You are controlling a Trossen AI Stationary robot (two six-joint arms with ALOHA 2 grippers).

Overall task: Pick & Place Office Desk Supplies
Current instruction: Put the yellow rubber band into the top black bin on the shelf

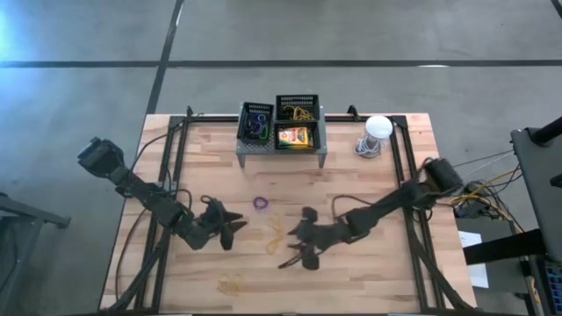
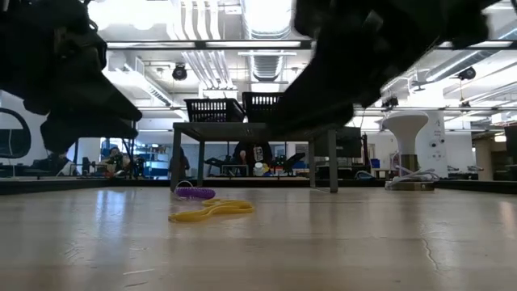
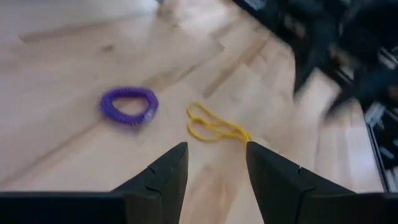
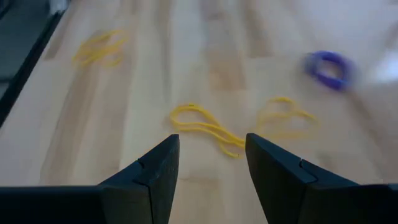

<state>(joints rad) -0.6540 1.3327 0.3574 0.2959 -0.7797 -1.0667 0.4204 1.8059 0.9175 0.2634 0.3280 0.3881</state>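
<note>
Office desk supplies, partly stowed, partly loose on the pale wooden worktop [image 1: 369,189].

Landmark: grey metal mesh rack [image 1: 281,147] at the far middle of the worktop, carrying three black plastic baskets.
- Left black basket [image 1: 255,121]: coiled loop bands in purple, blue and green [image 1: 255,128].
- Rear right black basket [image 1: 298,107]: a tangle of thin tan rubber bands [image 1: 300,113].
- Front right black basket [image 1: 296,136]: one small yellow-and-green crayon box [image 1: 295,137], lying flat.

Loose items, all on the near side of the rack:
- Purple coiled loop band [image 1: 260,203], lying flat, nearest the rack.
- Yellow rubber band [image 1: 276,230], twisted in a figure-eight, nearer than the purple loop band and just beside it.
- Second cluster of yellow rubber bands [image 1: 232,283], farthest from the rack, close to the near edge.

White-domed round object [image 1: 376,133]: standing to the right of the rack.

Left claw [image 1: 230,226]: low over the worktop, near and left of the rack, fingers apart, holding nothing, pointed toward the purple loop band.

Right claw [image 1: 299,248]: low over the worktop, near and slightly right of the rack's middle, fingers apart, holding nothing, with the twisted yellow rubber band just ahead of it.
</note>
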